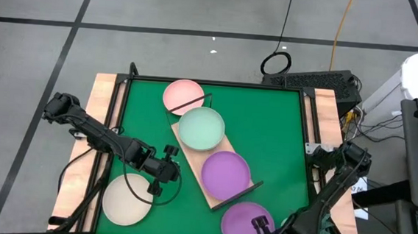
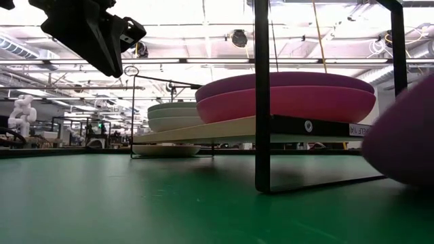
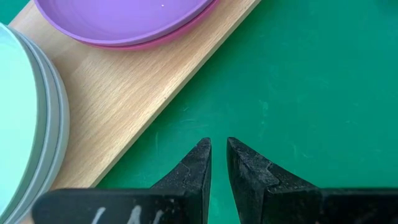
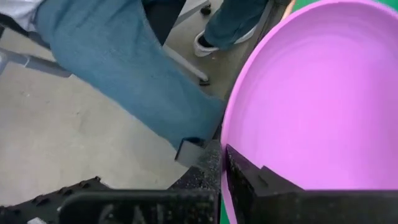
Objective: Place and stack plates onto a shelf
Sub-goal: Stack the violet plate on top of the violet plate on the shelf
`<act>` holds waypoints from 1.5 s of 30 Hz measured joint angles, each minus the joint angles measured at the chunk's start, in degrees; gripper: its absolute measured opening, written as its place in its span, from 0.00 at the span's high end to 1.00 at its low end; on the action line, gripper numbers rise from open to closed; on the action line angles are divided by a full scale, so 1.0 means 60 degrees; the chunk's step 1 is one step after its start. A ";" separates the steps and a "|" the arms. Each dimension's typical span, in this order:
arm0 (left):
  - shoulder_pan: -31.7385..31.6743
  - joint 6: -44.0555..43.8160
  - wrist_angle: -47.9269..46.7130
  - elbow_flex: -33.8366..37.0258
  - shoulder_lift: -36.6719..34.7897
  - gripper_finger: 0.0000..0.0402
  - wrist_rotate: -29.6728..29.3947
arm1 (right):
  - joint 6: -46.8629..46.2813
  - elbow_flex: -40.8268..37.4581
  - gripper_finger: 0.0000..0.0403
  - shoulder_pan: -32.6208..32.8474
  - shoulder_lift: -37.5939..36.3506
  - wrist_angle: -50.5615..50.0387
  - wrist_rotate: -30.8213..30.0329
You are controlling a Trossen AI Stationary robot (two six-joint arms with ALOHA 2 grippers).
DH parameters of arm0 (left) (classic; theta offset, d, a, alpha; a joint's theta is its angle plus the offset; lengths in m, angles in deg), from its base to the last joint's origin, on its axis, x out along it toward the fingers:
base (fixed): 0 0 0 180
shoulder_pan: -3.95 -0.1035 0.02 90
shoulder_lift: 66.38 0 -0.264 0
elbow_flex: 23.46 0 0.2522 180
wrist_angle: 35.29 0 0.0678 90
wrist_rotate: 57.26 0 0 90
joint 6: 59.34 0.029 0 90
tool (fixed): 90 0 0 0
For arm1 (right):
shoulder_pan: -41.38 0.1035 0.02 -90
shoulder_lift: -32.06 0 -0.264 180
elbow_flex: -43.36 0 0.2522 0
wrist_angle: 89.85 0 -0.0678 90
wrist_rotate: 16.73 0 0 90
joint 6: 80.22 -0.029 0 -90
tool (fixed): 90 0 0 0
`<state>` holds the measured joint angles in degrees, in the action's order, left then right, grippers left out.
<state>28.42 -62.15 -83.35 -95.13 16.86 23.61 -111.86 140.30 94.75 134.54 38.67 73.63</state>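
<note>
My right gripper (image 1: 260, 225) is pinched onto the rim of a purple plate (image 1: 244, 223) at the table's 5 o'clock edge; the right wrist view shows one finger (image 4: 249, 180) inside the bowl and the other beneath the lip. The risk I judge first: the hold is on the rim alone, so the plate may pivot or slip as I lift. Second: the shelf (image 1: 193, 160) lies diagonally across the mat (image 1: 274, 129), and its near wire frame (image 1: 237, 194) stands between this plate and the board, so a low carry could clip the wire. Third: the purple stack (image 1: 225, 175) at the shelf's 5 o'clock end already sits over a magenta plate (image 2: 285, 103), so an off-centre release could leave the pile overhanging. My left gripper (image 3: 219, 163) hangs above bare mat just beside the shelf's long edge, fingers nearly together and holding nothing, forearm reaching in from 9 o'clock; it sits close enough to the board to obstruct a wide approach. The mint stack (image 1: 201, 128) fills the other end. A pink plate (image 1: 183, 96) lies at 12 o'clock, partly under the far frame, and a beige plate (image 1: 127, 198) rests at 7 o'clock. A person's legs (image 4: 124, 68) stand beyond the table edge near my right arm.
</note>
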 joint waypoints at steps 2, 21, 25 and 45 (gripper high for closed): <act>0.0000 0.0000 0.0000 0.0000 0.0000 0.86 0.0000 | 0.0004 0.0189 1.00 0.0000 0.0000 -0.0167 -0.0041; 0.0000 0.0000 0.0004 0.0000 0.0000 0.86 0.0000 | 0.0407 0.0954 1.00 0.0003 -0.0226 -0.1264 -0.0633; 0.0000 0.0000 0.0002 0.0000 0.0000 0.86 0.0000 | 0.0470 0.1143 1.00 0.0018 -0.0549 -0.1265 -0.0840; 0.0000 0.0109 0.0007 0.0000 0.0000 0.86 -0.0001 | 0.1228 0.1249 1.00 0.0022 -0.3462 -0.0890 -0.1293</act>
<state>28.42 -61.49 -83.31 -95.13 16.86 23.61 -104.49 147.80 94.88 113.77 33.33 65.87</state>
